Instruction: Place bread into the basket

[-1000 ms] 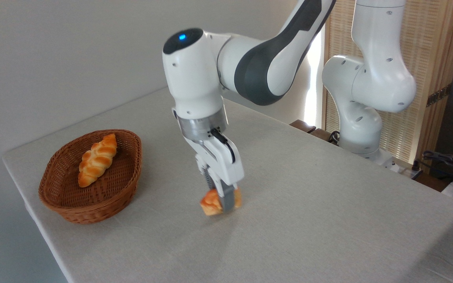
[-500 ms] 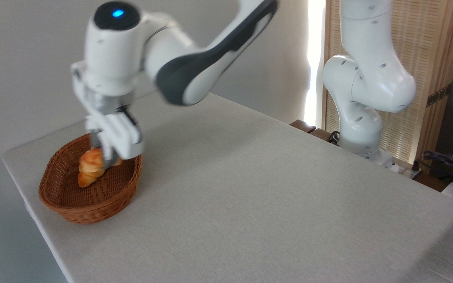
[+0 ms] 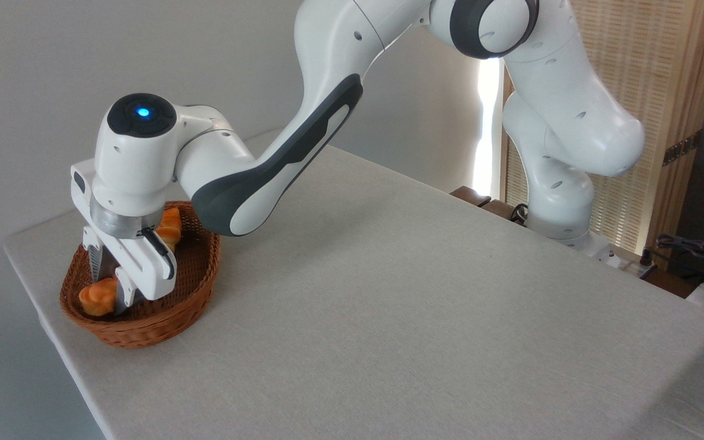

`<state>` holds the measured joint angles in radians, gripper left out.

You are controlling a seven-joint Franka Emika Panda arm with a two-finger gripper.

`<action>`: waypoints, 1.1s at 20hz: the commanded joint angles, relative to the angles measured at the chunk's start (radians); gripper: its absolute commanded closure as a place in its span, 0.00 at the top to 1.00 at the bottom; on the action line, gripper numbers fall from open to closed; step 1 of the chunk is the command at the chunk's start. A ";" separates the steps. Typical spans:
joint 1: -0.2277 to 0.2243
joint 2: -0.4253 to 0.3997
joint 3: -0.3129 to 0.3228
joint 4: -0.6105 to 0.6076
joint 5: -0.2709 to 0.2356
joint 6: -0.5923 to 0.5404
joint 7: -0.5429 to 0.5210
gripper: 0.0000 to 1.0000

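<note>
Change: gripper (image 3: 113, 292) has travelled from mid-table, where it held the bun a second ago, across to the wicker basket (image 3: 196, 287), and has dropped low inside it; half a second ago it hung higher, over the basket's middle.
Bread: small orange-golden bun (image 3: 98, 296) now sits down in the basket's near-left end, below the rim line, just against the gripper's fingers.
Tool state: fingers reach down on either side of the bun and appear to be pinching it; a slight release cannot be ruled out, since the white finger housing hides the contact.
Contact with basket: whether the bun rests on the woven floor or hangs just above it cannot be told from this angle.
Other bread: braided loaf (image 3: 170, 225) lies in the basket's far end, mostly hidden behind the wrist, with only its upper tip showing.
Table: grey cloth-covered table (image 3: 388, 305) carries the basket near its left corner; nothing else lies on it near the basket.
Meaning for the task: transport looks finished and the bun is within the basket walls, so what remains, in my judgement, is spreading the fingers and lifting straight out.
Risk: wrist sits close to the loaf and the left rim, so a sideways exit could nudge either.
</note>
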<state>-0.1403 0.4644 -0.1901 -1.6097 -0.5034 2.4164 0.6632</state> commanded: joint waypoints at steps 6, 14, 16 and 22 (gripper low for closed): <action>0.005 -0.102 0.041 0.007 0.106 -0.279 -0.017 1.00; 0.007 -0.315 0.165 0.007 0.327 -0.563 -0.002 1.00; 0.013 -0.345 0.195 0.007 0.374 -0.576 0.018 1.00; 0.071 -0.415 0.202 0.008 0.444 -0.707 0.113 1.00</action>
<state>-0.0919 0.0959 0.0054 -1.5883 -0.0767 1.7648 0.7492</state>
